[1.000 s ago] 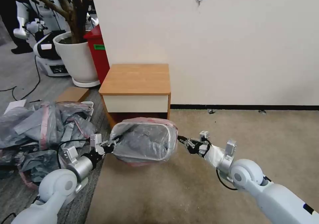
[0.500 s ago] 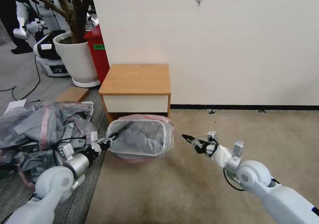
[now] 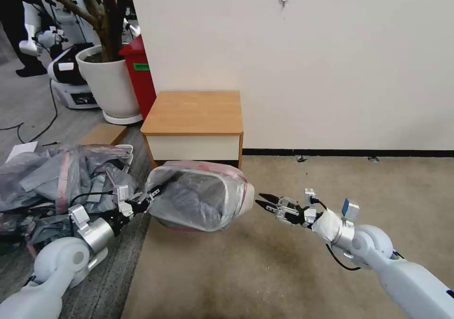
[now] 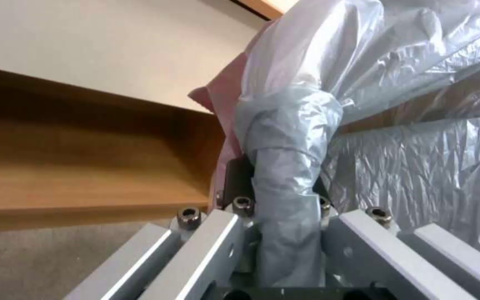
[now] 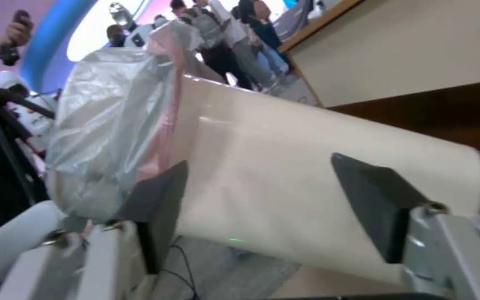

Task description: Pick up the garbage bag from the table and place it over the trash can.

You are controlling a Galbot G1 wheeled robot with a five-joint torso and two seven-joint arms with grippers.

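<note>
While the table (image 3: 194, 113) is standing against the wall, the trash can (image 3: 242, 197) is tilting before it, wearing the garbage bag (image 3: 189, 203); left gripper (image 3: 150, 197) is pinching the bag's edge, right gripper (image 3: 263, 202) is hovering spread alongside.

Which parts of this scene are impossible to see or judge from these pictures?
- Small beige plastic trash can: its floor contact; head view, the thin grey garbage bag with pink-red band wraps it.
- Left gripper: finger pads; left wrist view, buried in pinched bag film.
- Right gripper, open beside the can: contact unclear.
- Wooden nightstand table: lower shelf; head view, behind the can.
</note>
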